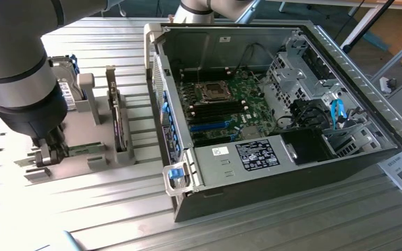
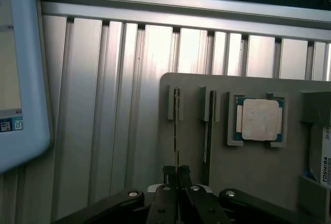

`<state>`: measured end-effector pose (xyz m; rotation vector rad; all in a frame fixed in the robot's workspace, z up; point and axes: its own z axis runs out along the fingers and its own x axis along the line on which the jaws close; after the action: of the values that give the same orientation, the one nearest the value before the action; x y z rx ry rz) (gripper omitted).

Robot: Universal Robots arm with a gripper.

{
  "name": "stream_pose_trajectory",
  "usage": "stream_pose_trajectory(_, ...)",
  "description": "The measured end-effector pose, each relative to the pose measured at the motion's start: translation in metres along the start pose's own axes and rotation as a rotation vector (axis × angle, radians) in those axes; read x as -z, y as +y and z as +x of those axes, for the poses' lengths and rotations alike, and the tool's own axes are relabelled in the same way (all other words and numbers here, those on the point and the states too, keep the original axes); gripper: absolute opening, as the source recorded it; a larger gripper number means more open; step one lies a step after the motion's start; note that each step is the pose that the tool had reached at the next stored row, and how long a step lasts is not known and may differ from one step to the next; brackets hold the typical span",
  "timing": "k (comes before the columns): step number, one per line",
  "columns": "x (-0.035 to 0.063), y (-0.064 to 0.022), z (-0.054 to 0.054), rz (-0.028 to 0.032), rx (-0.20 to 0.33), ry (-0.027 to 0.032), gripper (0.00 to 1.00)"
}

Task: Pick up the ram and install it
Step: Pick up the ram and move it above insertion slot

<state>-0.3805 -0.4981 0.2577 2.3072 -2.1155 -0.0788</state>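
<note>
In the wrist view the ram (image 2: 177,131) shows edge-on as a thin line, standing in the first slot of the grey parts holder (image 2: 248,167). My gripper (image 2: 176,175) is down at the stick's near end. Its two black fingers are pressed together with the ram's edge running between them, so it is shut on the ram. In the exterior view the gripper (image 1: 47,154) hangs low over the holder (image 1: 82,157) at the exterior view's left. The open computer case (image 1: 271,110) lies to the right, and its motherboard (image 1: 222,107) shows dark memory slots.
A second thin board (image 2: 207,131) stands edge-on in the neighbouring slot. Beyond it lie a square silver processor (image 2: 259,119) and a hard drive (image 2: 323,157). A tall dark card (image 1: 121,125) stands upright on the holder. A white device (image 2: 20,69) lies on the ribbed metal table (image 2: 103,105).
</note>
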Motion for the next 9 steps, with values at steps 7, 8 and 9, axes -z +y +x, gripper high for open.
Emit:
stream_pose_trajectory(7,0.0316,0.0013,-0.001,0.0000,0.000,0.0000,0.13)
stream_pose_trajectory(8,0.0397,0.0017,-0.001,0.0000,0.000,0.0000,0.13)
stream_pose_trajectory(9,0.0440,0.0018,-0.001,0.0000,0.000,0.0000,0.13)
